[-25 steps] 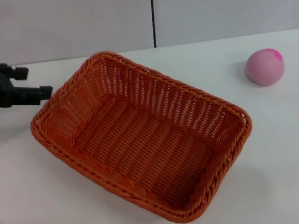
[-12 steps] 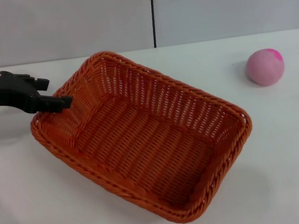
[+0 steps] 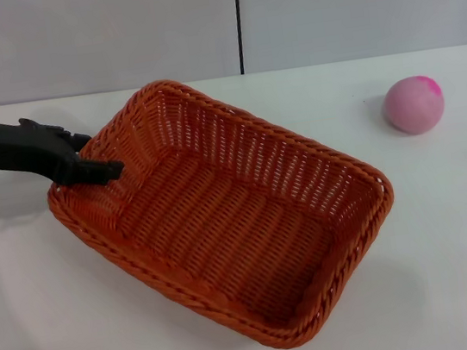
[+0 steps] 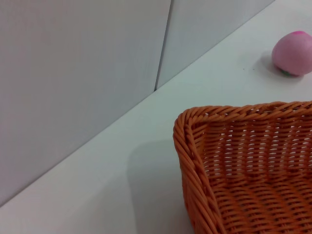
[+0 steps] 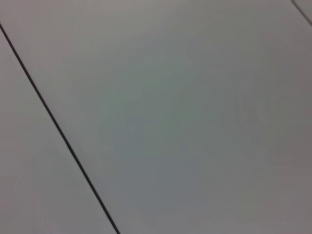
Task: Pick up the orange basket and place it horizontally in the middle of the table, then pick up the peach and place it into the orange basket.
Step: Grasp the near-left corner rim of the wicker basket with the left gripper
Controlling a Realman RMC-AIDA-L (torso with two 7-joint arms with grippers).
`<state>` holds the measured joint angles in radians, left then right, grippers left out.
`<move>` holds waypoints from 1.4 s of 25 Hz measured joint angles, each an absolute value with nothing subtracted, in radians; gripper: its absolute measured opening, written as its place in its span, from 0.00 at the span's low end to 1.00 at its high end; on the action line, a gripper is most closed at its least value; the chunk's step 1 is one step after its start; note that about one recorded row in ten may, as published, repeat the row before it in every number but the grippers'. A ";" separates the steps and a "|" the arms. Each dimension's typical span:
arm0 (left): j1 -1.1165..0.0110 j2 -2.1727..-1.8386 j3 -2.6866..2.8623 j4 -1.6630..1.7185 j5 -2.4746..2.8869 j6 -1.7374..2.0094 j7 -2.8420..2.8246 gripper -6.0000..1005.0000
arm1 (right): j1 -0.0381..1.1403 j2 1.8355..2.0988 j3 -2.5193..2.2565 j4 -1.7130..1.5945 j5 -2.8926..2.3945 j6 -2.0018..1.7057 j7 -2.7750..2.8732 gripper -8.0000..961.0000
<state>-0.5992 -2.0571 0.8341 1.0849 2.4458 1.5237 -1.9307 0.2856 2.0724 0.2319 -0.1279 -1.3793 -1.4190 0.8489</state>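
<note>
Burnt-orange wicker, braided at the rim: the large rectangular woven basket (image 3: 222, 216) lies skewed on the wide white matte desk (image 3: 48, 340), one corner toward the back wall and its long axis running diagonally toward the right front. I have the black left end effector (image 3: 97, 164) at the basket's left corner, its tips reaching over the braided rim; one finger (image 3: 104, 170) shows inside the wall, but I cannot tell how far the fingers are parted or whether they grip anything. The left wrist view looks along the back corner of rim. My judgement: seat one finger inside and one outside the wall, low enough to catch the braid, then close firmly before lifting, since a light basket held at one corner will likely swing. The small round pale-pink peach (image 3: 414, 104) sits well apart at the right rear. The right arm is out of sight.
</note>
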 joint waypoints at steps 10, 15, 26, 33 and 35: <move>-0.631 -2.058 0.894 1.093 2.504 1.533 -1.969 0.52 | 0.292 2.072 0.233 -0.111 -1.380 -1.393 0.850 0.58; -0.651 -2.061 0.898 1.094 2.513 1.534 -1.976 0.35 | 0.290 2.071 0.236 -0.110 -1.379 -1.391 0.850 0.58; -0.657 -2.062 0.897 1.108 2.523 1.521 -2.035 0.20 | 0.285 2.071 0.238 -0.110 -1.370 -1.360 0.858 0.58; -0.645 -2.059 0.887 1.120 2.514 1.512 -2.119 0.18 | 0.290 2.071 0.238 -0.106 -1.370 -1.346 0.861 0.58; -0.646 -2.053 0.880 1.121 2.519 1.522 -2.176 0.18 | 0.293 2.071 0.238 -0.104 -1.370 -1.343 0.861 0.58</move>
